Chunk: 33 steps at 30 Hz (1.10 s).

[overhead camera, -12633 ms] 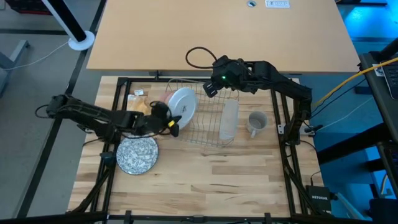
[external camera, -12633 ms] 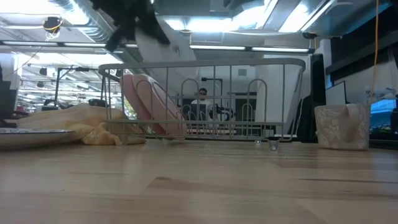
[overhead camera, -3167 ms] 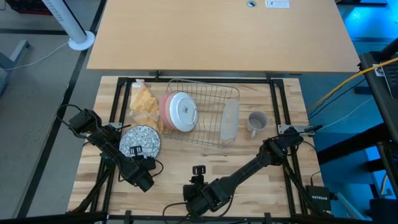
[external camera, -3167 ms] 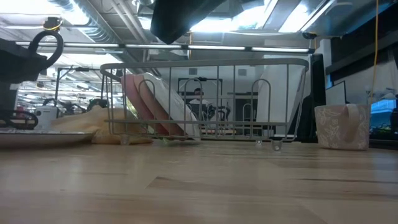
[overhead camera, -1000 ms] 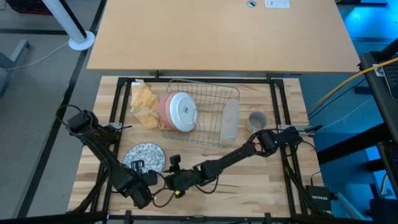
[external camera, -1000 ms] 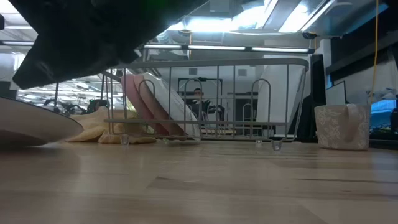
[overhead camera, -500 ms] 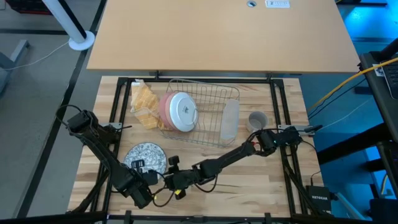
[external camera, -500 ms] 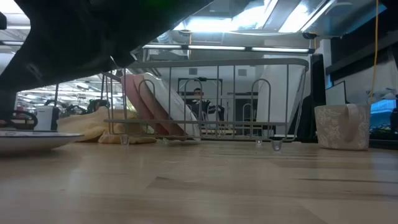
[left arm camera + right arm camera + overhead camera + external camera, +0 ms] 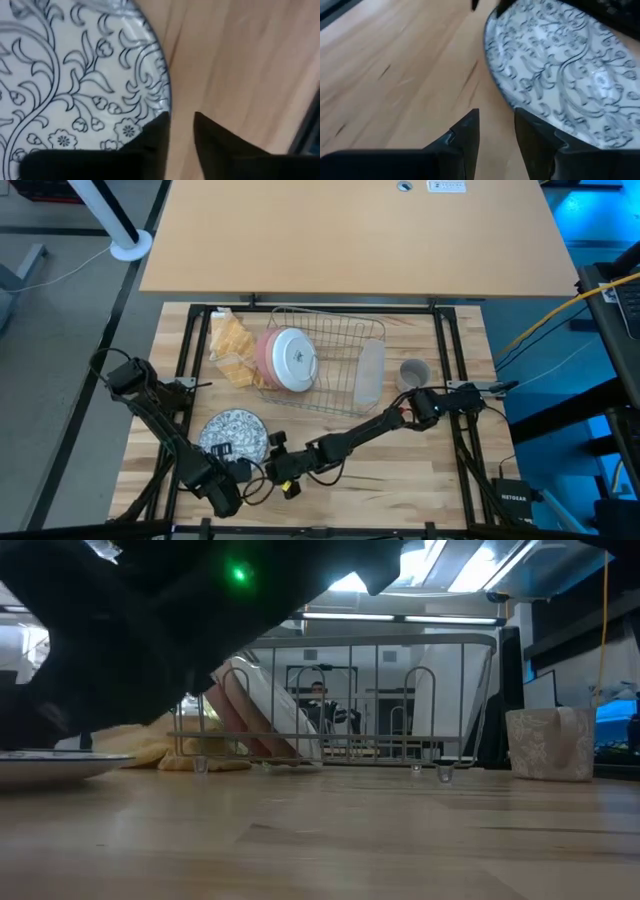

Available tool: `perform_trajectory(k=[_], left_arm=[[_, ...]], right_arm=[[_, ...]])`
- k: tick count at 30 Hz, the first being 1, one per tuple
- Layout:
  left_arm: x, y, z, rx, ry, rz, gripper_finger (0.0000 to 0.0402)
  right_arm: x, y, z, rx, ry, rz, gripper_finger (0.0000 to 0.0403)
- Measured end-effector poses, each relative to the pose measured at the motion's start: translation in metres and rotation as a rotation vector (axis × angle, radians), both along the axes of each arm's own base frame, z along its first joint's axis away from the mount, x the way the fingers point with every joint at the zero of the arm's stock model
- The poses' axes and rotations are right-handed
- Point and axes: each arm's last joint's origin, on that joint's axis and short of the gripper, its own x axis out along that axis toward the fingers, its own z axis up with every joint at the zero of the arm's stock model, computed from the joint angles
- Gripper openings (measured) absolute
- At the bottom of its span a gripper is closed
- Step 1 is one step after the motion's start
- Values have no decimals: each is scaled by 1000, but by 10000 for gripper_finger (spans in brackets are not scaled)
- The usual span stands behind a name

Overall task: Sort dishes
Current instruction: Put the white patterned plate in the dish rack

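You've got the round blue-green patterned plate (image 9: 234,430) flat on the table; left gripper (image 9: 181,131) sits at its rim, fingers slightly apart, holding nothing. Right gripper (image 9: 496,127), fingers parted and empty, is beside the plate.

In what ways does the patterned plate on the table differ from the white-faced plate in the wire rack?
The patterned plate lies flat on the table; the white-faced plate stands tilted on edge in the wire rack. The patterned plate shows a blue-green floral face; the white-faced plate shows a plain surface. The patterned plate lies alone; the white-faced plate leans against pink dishes. Both are round.
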Motion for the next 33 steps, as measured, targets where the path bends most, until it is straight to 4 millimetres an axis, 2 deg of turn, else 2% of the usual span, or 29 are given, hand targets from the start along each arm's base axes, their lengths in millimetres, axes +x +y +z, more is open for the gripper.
perform_trajectory(k=[6, 12, 24, 33], left_arm=[[-4, 2, -10, -7, 19, -23, 155], [-5, 1, -21, -22, -1, -63, 193], [-15, 14, -38, 48, 39, -56, 196], [-16, 19, -41, 139, -7, -61, 155]], right_arm=[[-1, 2, -2, 20, 26, 37, 128], [-1, 2, -2, 22, 23, 39, 128], [-1, 2, -2, 26, 21, 43, 128], [-1, 2, -2, 26, 22, 43, 128]])
